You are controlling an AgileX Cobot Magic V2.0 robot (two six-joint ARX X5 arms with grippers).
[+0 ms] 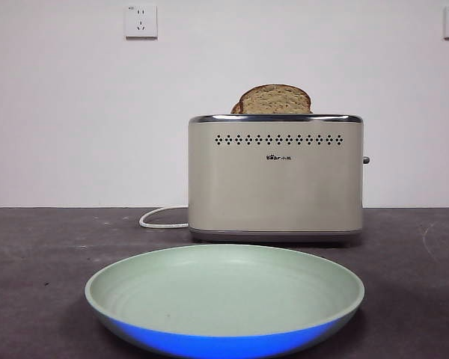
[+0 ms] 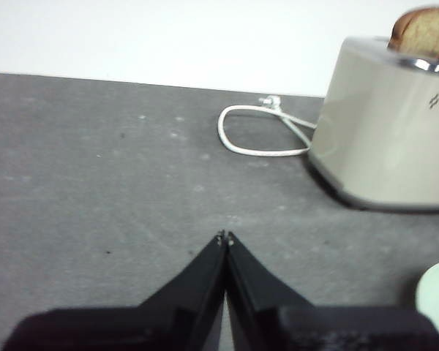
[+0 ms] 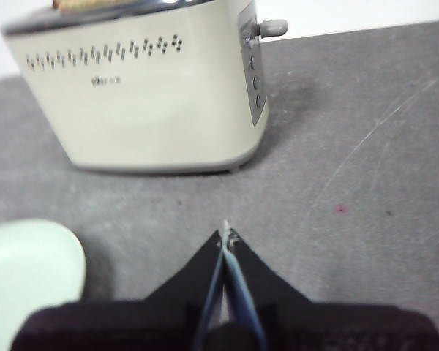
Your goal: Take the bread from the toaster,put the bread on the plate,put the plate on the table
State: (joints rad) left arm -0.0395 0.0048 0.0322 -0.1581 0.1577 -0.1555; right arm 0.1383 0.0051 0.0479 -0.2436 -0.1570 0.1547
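The brown speckled bread [image 1: 275, 99] stands upright in the cream toaster [image 1: 275, 179], its rounded top above the chrome rim; a second slice edge peeks out behind it. The pale mint-green plate [image 1: 224, 297] lies on the dark table [image 1: 37, 254] in front of the toaster. My left gripper [image 2: 225, 236] hovers shut over bare table, apart from the toaster [image 2: 384, 124], with the bread [image 2: 424, 33] and a plate edge [image 2: 437, 294] in its view. My right gripper [image 3: 225, 235] is shut too, on the toaster's [image 3: 146, 88] lever side, plate [image 3: 29, 267] nearby. Neither arm shows in the front view.
A white cord [image 1: 161, 218] loops on the table beside the toaster, also seen as a loop of cord [image 2: 260, 131] in the left wrist view. The toaster's lever [image 3: 272, 28] sticks out of its end. Wall sockets [image 1: 141, 21] sit on the white wall behind.
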